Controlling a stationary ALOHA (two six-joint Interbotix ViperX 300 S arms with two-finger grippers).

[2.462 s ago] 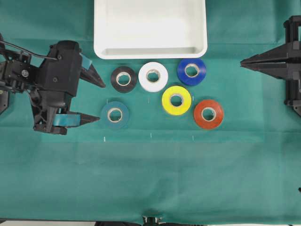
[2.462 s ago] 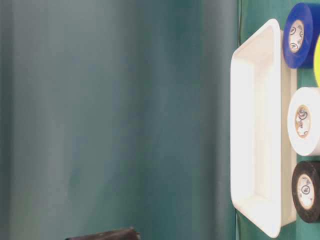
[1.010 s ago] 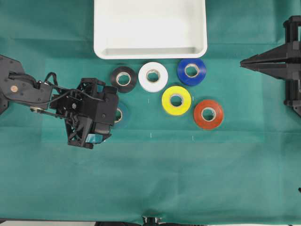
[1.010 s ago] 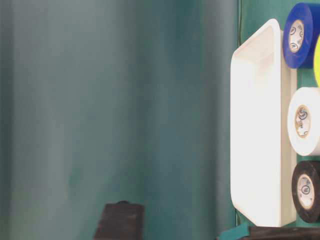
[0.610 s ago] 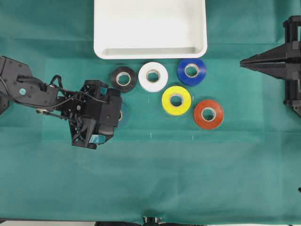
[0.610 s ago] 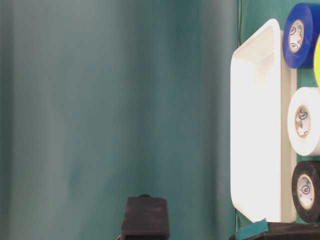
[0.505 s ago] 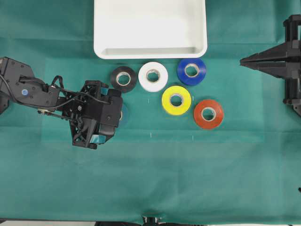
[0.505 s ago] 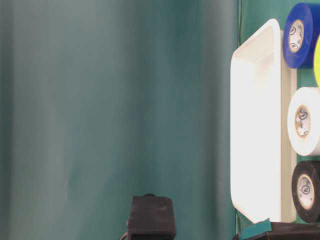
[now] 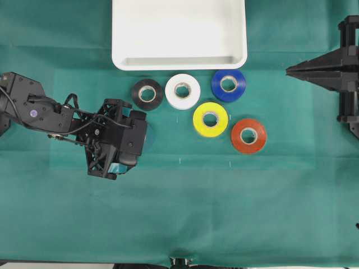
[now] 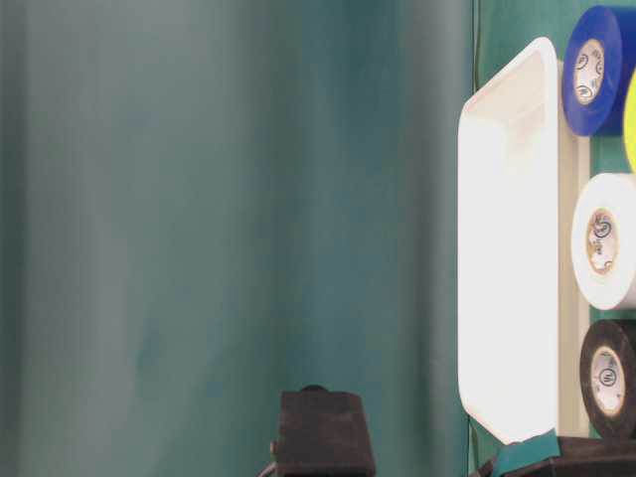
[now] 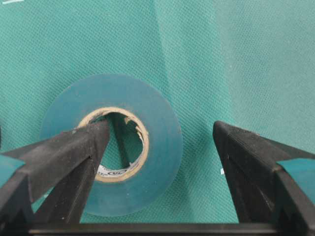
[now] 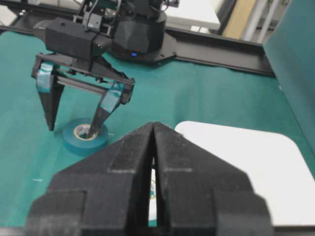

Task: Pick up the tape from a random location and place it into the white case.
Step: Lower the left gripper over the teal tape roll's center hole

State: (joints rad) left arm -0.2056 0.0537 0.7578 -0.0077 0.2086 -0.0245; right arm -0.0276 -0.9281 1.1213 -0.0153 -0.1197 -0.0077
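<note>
The white case point(image 9: 179, 63) lies at the far edge of the green cloth point(image 9: 224, 213), nothing showing inside it, with five spare rolls strung out just in front of it. The left gripper point(image 11: 162, 132) hangs over the tape point(image 11: 147, 162), its jaws spread wide: one finger points down into the pale core and the other stands outside the roll's wall (the wrist view shows this best). The tape lies flat on the cloth, near the black roll point(image 9: 147, 93) but apart from it.

The main risk, by judgement, is a poor pinch: the inner finger sits against one side of the core, so closing on the wall may drag or tip the roll instead of seizing it. A lesser risk is nudging the black roll on the lift. The right gripper point(image 12: 153, 132) rests well apart, fingers pressed together, and should not interfere.
</note>
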